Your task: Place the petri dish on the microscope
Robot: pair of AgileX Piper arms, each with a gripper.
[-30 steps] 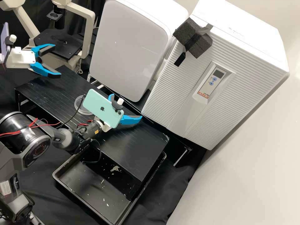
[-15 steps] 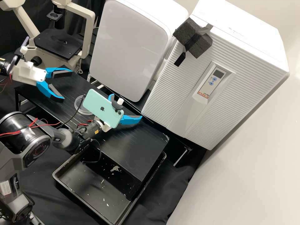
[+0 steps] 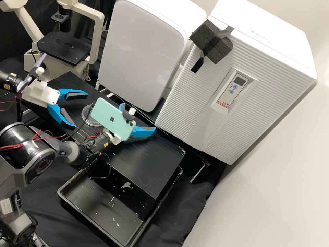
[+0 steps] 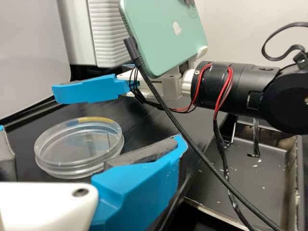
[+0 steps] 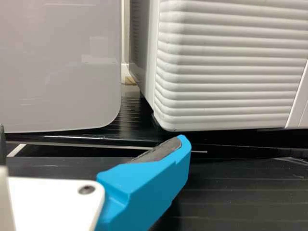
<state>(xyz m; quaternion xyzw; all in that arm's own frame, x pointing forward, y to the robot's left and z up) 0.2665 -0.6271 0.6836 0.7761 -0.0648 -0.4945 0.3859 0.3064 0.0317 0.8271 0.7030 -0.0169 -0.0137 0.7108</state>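
"Left wrist view: state the condition and location of the petri dish [image 4: 79,144]."

"It is round, shallow and clear, with stacked circular rims and a yellow strip [image 4: 96,119] along part of its upper edge. It lies flat on the black stand [image 3: 147,168], off the microscope [image 3: 63,46]. Pale reflections cross its surface (whether it holds any contents, I cannot tell)."

"State the condition of each gripper."

"Left gripper [image 3: 79,108]: fingers spread apart, near the dish and not gripping it. Right gripper [image 3: 138,116]: fingers likewise spread, located above the stand on the other side of the dish. The green phone [image 3: 111,118] mounted on that arm covers part of its fingers in the high view."

"Specify what each view contributes."

"High view: the microscope's cream frame and black flat stage, plus the control panel [image 3: 233,89] on the ribbed white cabinet [image 3: 202,103]. Part of the dish's rim is visible beside the phone. Left wrist view: the yellow strip and the dish's side wall, with one finger overlapping its near edge; also the black cable [image 4: 192,154] running from the phone. Right wrist view: the grey pad [image 5: 161,150] on one blue finger and, beyond it, the cabinet's lower corner beside a smooth white panel [image 5: 57,67]."
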